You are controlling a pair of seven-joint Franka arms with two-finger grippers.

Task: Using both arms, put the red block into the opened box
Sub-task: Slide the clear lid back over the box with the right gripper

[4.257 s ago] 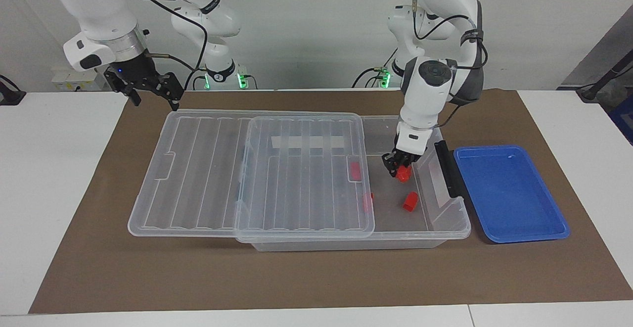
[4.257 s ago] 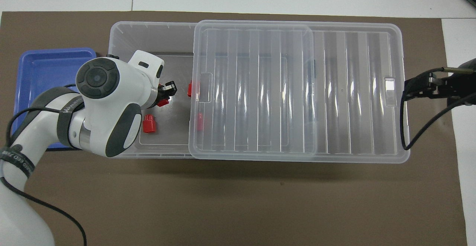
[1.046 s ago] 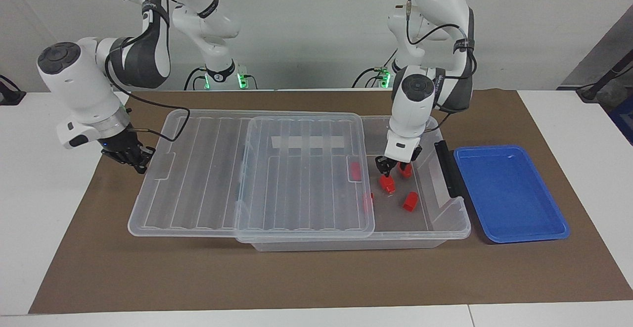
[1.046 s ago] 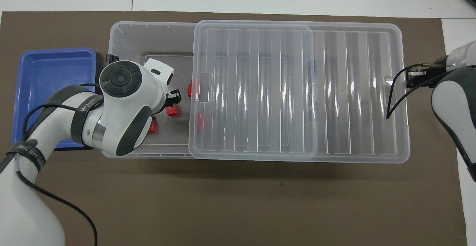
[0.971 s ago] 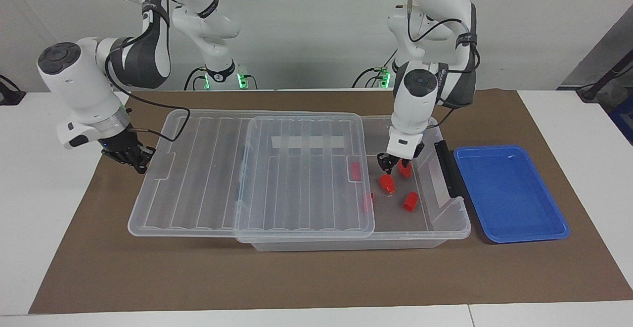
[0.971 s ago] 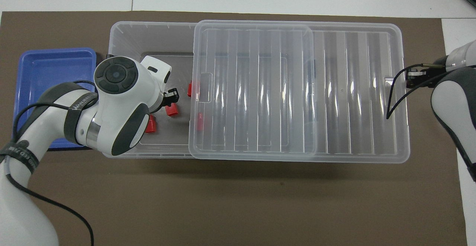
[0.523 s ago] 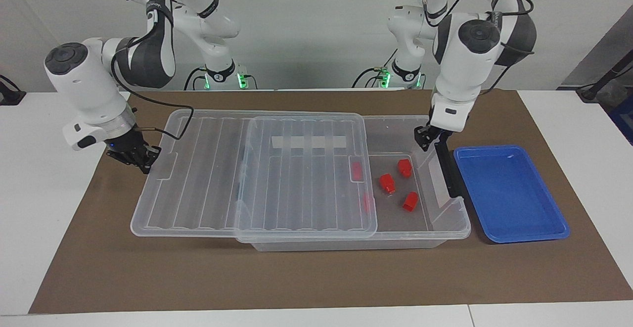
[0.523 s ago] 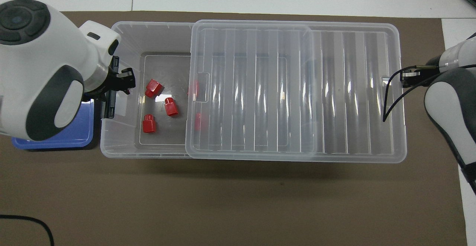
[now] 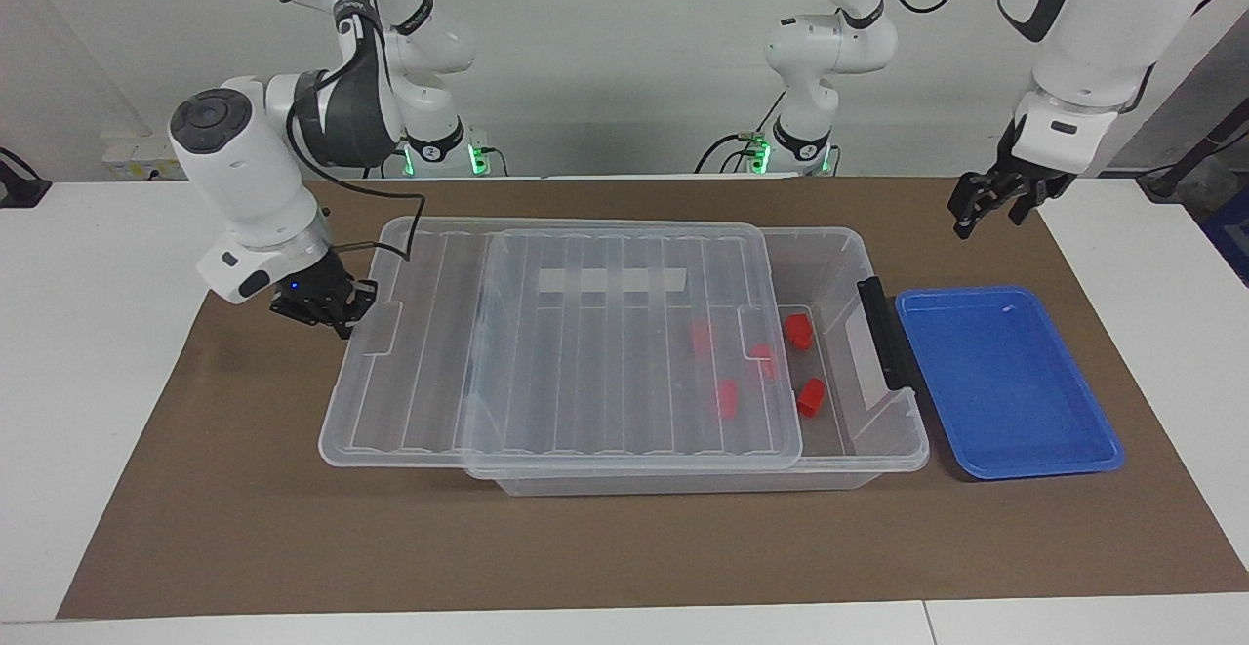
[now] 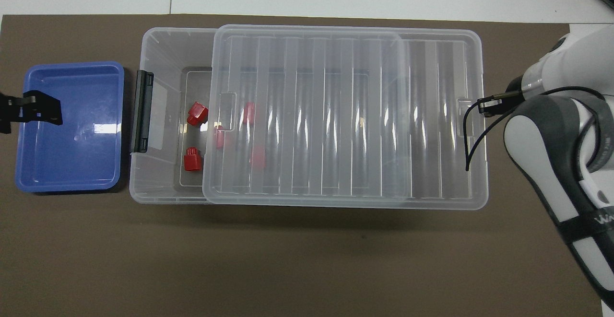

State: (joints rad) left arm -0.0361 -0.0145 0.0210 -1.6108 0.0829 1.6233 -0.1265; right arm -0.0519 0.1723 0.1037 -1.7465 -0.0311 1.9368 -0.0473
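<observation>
Red block (image 9: 798, 331) lies tilted, perhaps lengthwise, in the box (image 9: 878, 435); left jaws open, right jaws closed.

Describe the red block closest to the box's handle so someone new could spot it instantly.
Start at the big clear box in the middle of the brown mat and go to its uncovered end, beside the blue tray. Two red blocks lie there clear of the lid. The red block you want is the one farther from the robots, closest to the dark grey handle.

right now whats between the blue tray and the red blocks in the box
The box's clear end wall with its dark handle, seen in the overhead view; the blue tray sits just outside it, the red blocks inside.
</observation>
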